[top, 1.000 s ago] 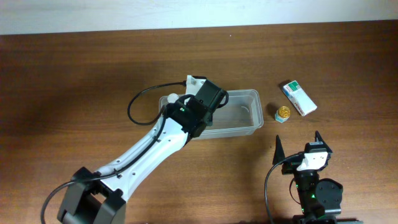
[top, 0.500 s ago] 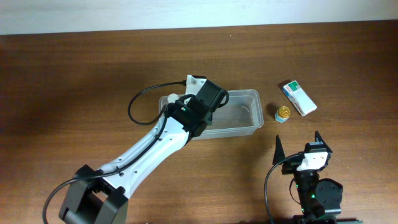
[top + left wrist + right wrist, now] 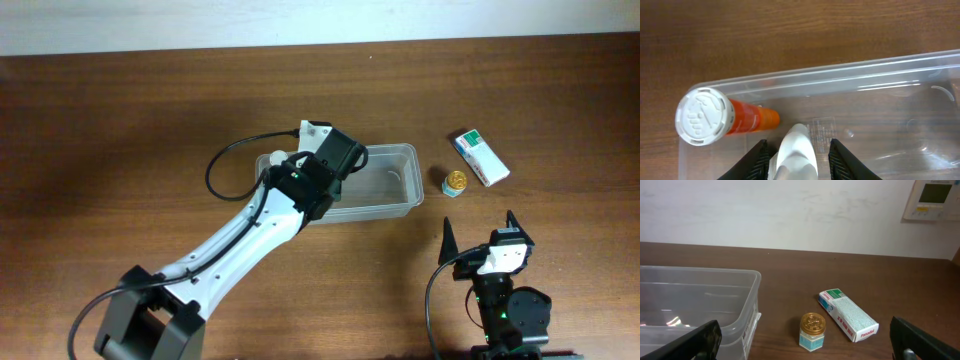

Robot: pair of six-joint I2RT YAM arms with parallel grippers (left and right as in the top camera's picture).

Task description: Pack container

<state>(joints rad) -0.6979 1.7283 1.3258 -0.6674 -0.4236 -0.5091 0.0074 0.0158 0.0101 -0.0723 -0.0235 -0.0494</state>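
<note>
The clear plastic container [image 3: 390,182] lies mid-table, and its rim [image 3: 840,70] crosses the left wrist view. Inside at its left end lies an orange tube [image 3: 747,119] with a white cap [image 3: 702,116]. My left gripper [image 3: 325,168] hangs over that end. In the left wrist view the left gripper [image 3: 799,141] is open around a white bottle [image 3: 799,155], with a gap showing on each side of it. My right gripper [image 3: 480,233] sits near the front edge, open and empty. It is wide open in its own view too [image 3: 805,330].
A small gold-lidded jar [image 3: 455,182] [image 3: 812,330] stands just right of the container. A white-and-green box [image 3: 481,158] [image 3: 847,315] lies beyond it. A black cable [image 3: 225,165] loops off the left arm. A wall runs along the table's far edge.
The left gripper has opened slightly over the container's left end. The right arm, jar and box have not moved.
</note>
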